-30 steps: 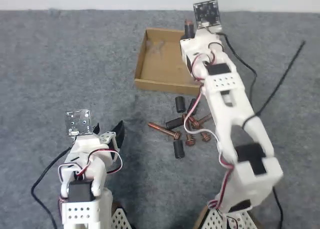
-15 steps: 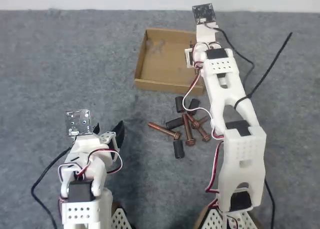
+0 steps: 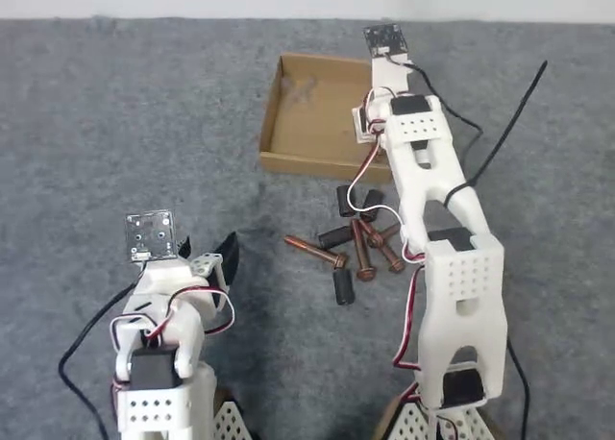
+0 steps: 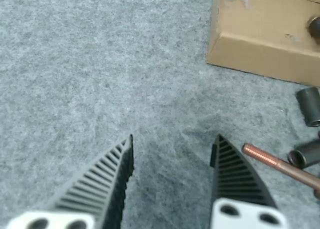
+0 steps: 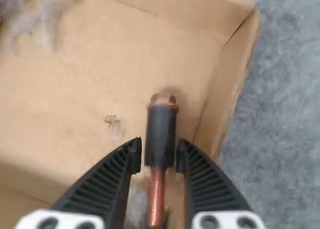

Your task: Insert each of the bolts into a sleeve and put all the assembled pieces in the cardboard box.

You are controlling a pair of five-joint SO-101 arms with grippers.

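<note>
The right hand [image 5: 160, 146] is over the cardboard box [image 3: 307, 161], near the box's corner on the right arm's side. It is closed on a black sleeve [image 5: 160, 134] with a copper bolt [image 5: 162, 100] pushed through it. The bolt's head sticks out of the far end of the sleeve, and its long thin part comes out of the near end, between the two fingers [image 5: 117, 174]. The box sits on the grey tabletop [image 3: 115, 123], at the far side from the arms. Just in front of the box, next to the right arm, lie the loose pieces in a small heap. There is a long bolt [image 3: 312, 250] lying flat on the left arm's side of the heap, more bolts [image 3: 363, 253] crossing each other, and four short black sleeves [image 3: 343, 286] lying close around them. The left hand [image 4: 175, 144] is wide open with nothing in it. It hangs low over bare tabletop, a little away from the heap and well apart from the box.
</note>
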